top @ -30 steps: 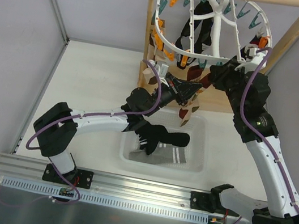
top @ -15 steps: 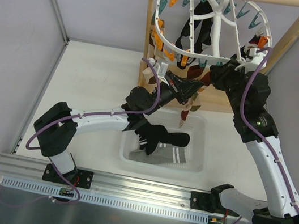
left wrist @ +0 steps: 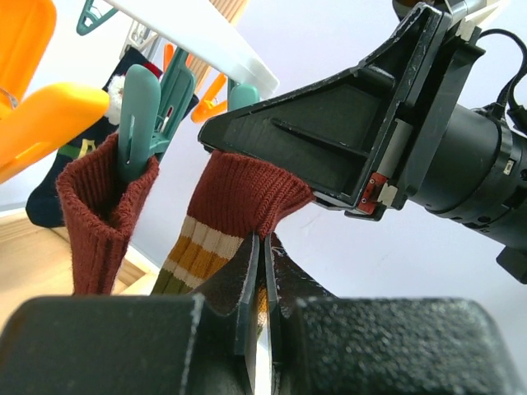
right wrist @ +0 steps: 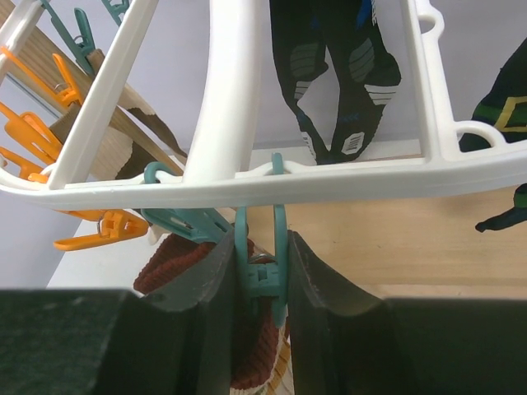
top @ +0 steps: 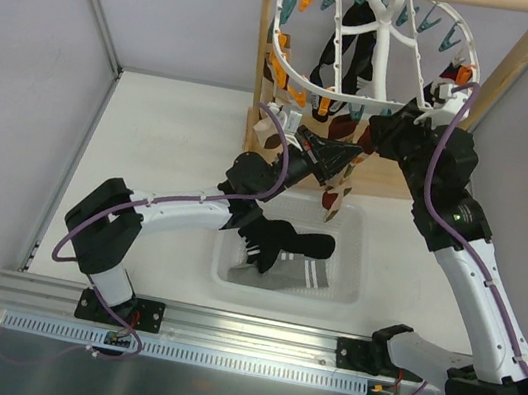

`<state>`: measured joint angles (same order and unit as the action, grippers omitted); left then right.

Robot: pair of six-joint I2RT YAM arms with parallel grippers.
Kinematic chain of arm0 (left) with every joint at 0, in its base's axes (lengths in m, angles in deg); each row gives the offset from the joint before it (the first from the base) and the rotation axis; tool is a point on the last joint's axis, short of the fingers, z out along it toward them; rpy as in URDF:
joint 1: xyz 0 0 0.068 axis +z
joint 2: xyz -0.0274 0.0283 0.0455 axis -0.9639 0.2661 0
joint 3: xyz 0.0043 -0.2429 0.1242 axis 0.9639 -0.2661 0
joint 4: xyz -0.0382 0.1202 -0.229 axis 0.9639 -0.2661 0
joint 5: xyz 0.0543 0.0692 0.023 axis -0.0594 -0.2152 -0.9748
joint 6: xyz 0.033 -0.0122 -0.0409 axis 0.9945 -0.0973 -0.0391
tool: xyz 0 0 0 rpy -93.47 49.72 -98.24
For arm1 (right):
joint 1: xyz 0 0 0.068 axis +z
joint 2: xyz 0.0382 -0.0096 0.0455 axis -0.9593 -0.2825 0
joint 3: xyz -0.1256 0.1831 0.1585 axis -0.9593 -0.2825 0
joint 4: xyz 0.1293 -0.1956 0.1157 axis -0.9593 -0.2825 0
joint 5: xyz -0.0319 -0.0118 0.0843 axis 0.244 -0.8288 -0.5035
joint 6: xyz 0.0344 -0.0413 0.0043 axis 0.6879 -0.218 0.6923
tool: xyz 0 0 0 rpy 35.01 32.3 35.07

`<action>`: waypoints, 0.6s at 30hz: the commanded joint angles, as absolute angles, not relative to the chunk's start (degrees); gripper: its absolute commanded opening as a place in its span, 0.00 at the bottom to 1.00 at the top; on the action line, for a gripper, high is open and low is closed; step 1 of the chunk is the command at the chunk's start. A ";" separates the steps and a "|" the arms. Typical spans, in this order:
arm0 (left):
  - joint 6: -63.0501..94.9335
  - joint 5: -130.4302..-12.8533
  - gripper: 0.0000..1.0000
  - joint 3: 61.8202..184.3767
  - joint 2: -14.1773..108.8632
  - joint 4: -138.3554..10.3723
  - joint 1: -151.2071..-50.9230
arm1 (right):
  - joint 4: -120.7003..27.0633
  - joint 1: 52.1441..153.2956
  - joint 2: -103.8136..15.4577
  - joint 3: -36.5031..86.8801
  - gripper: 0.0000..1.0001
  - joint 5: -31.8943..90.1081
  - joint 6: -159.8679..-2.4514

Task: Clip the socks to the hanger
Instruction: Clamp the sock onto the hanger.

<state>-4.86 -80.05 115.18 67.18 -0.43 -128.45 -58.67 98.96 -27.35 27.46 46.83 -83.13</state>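
Ribbed rust-red sock (left wrist: 239, 193), cream-and-mustard banded, is hanging pinched by its cuff in the left gripper (left wrist: 257, 247) under the white plastic hanger (right wrist: 329, 177); right gripper (right wrist: 259, 255) is squeezing a teal clothespin (right wrist: 280, 234).

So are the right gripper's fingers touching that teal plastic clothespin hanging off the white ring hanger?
Touching. The right wrist view shows both fingers pressed against the sides of the teal plastic clothespin.

The left arm (top: 175, 211) stretches forward and rightward, the left gripper (left wrist: 262, 251) pinched tight. The right arm (top: 478, 284) rises beside it, the right gripper (right wrist: 262, 263) slightly parted, pointing roughly level.
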 commanded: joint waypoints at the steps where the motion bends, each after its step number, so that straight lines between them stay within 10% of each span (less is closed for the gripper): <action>1: -5.44 -78.85 0.00 117.38 66.42 3.87 -127.74 | -63.01 98.64 -27.34 29.36 0.03 48.79 -82.26; 7: -4.74 -78.94 0.00 117.02 65.54 3.95 -127.56 | -64.41 98.64 -27.96 30.41 0.07 48.88 -82.70; 18: -5.00 -78.94 0.00 116.76 65.37 4.31 -127.30 | -67.40 98.64 -27.70 33.22 0.69 48.88 -84.72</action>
<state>-4.86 -80.00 115.18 67.20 -0.40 -127.82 -65.32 98.80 -28.20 29.61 48.06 -83.96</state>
